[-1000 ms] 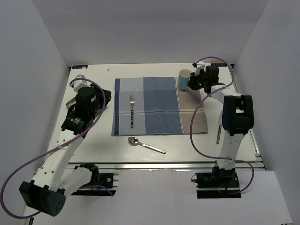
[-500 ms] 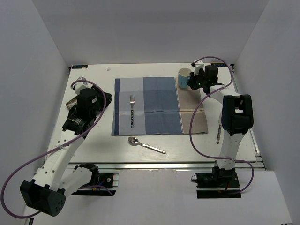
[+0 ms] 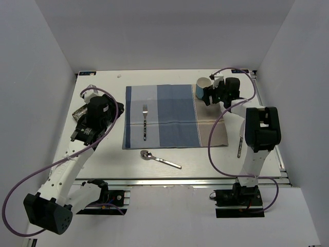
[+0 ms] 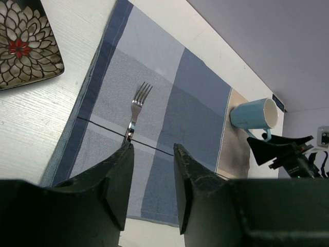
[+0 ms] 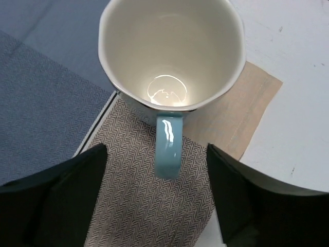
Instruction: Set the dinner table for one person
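On the white dinner table (image 3: 103, 154) lies a blue checked placemat (image 3: 159, 116) with a fork (image 3: 145, 121) on its left half. A light-blue mug (image 3: 202, 83) stands upright on the beige far-right corner of the cloth. My right gripper (image 3: 207, 95) is open, its fingers on either side of the mug's handle (image 5: 168, 146) without touching it. My left gripper (image 4: 151, 154) is open and empty, hovering left of the placemat with the fork (image 4: 134, 105) ahead of it. A spoon (image 3: 160, 159) lies in front of the placemat.
A dark flower-patterned plate (image 4: 23, 43) sits at the left, mostly under my left arm in the top view. A knife (image 3: 240, 146) lies to the right of the beige cloth (image 3: 216, 128). A silver rail (image 3: 180, 181) runs along the near edge.
My right gripper has opened and let go of the mug's handle, staying close to it. My left gripper has widened slightly, and its arm has shifted a little.
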Controlling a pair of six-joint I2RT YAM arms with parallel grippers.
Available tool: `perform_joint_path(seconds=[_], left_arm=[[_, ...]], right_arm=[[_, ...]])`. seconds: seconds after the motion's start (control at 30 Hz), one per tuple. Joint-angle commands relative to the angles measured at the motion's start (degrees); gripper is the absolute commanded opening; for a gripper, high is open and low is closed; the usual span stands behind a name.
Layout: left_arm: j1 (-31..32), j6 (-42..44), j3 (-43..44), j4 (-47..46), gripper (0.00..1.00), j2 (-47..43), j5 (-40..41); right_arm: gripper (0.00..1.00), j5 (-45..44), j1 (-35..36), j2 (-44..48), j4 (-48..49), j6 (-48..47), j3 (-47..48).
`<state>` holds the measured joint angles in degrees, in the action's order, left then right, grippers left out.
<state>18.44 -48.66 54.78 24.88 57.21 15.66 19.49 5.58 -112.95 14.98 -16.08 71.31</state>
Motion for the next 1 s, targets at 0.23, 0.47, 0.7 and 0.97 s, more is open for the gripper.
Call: perform_joint_path(seconds=[0.23,0.47,0.7,0.97], left_arm=[[-4.62,0.68,1.64,5.42,0.59,5.89,-1.15],[-23.43,-0.02,-2.66,4.13,0.6,9.32,-11.69],[-33.9,-1.35,-9.17,-4.84,0.6,13.54,-20.67],[-42.33,5.24,-9.43,-7.3,0.6,22.31,-20.85]], right_arm=[[0.89,-4.45,-3.73,13.36,1.54,0.78,-3.46],[0.89,13.42,-12.26,23.55,-7.48,-6.05,-4.77],[0.72,35.44,-10.61,29.97,-22.97,-19.69,-7.32],[0.65,36.41,-5.67,33.14,-27.47,-20.67,-11.45]])
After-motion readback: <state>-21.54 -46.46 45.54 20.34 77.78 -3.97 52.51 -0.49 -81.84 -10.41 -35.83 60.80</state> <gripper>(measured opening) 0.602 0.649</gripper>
